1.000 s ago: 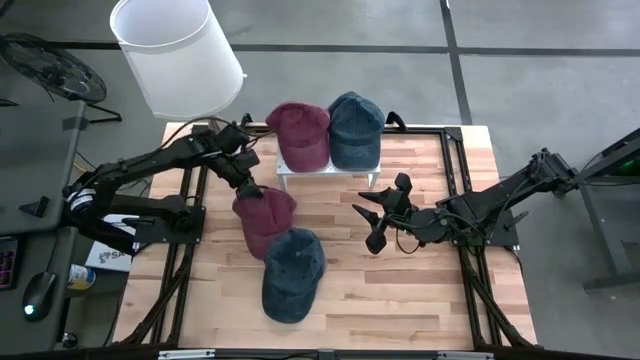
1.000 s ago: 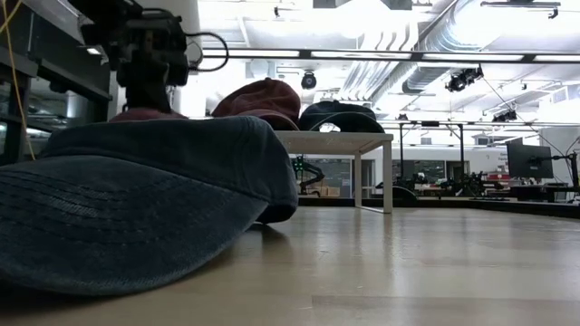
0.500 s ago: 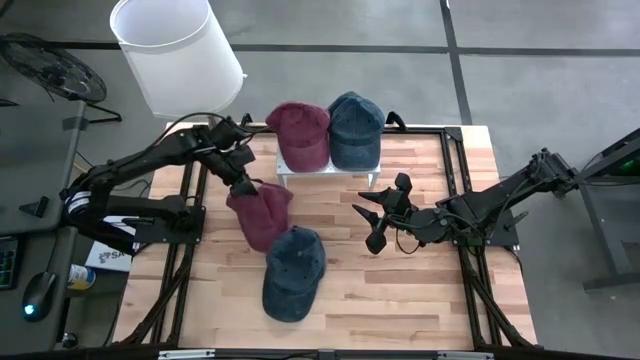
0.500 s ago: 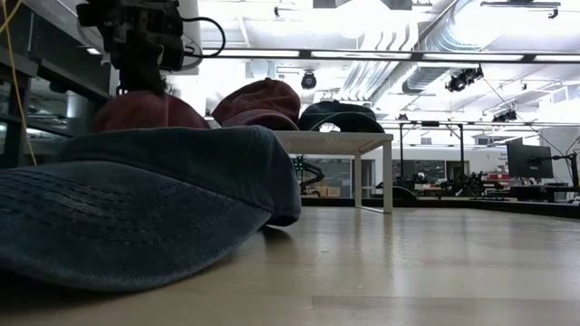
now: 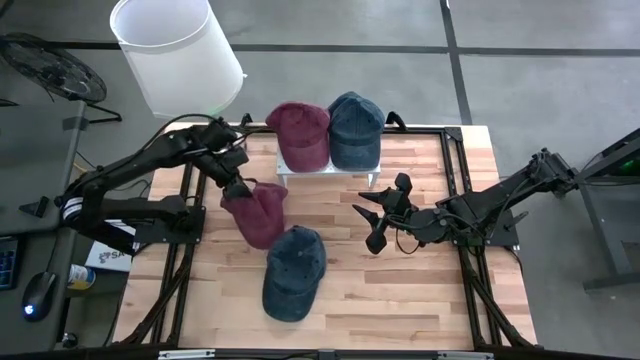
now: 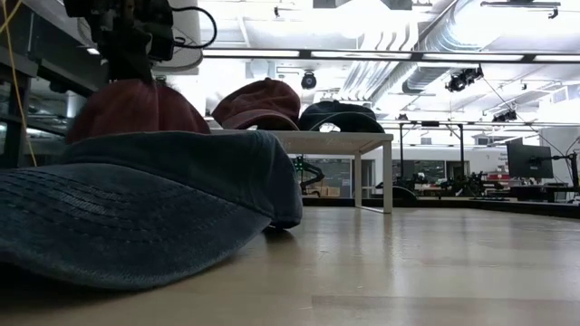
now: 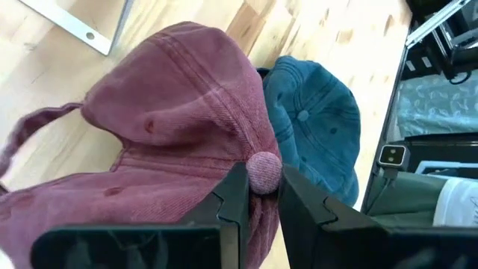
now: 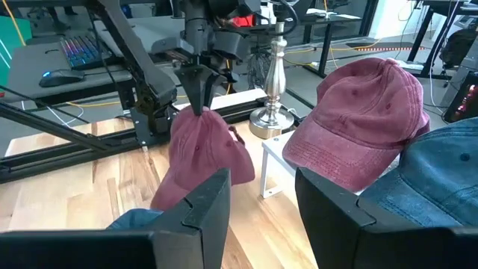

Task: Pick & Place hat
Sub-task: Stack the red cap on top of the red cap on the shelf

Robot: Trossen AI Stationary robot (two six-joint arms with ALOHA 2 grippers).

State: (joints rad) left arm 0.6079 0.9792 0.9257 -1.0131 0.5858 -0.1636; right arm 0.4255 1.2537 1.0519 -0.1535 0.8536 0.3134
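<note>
Overhead, the left arm reaches inward, its left gripper [image 5: 236,180] pinching the crown button of a maroon cap [image 5: 256,211] hanging above the table [image 5: 420,290] beside a blue cap [image 5: 292,273]. Two more caps, one maroon [image 5: 299,134] and one blue [image 5: 354,129], rest on a white stand [image 5: 330,176]. The right gripper [image 5: 383,213] waits mid-table, fingers spread.

Grey floor [image 5: 520,90], white lamp shade [image 5: 175,55], ceiling strip lights [image 6: 362,54], desk w/ keyboard [image 8: 78,52].

Dark jointed arms, black fingers [image 7: 237,196]
</note>
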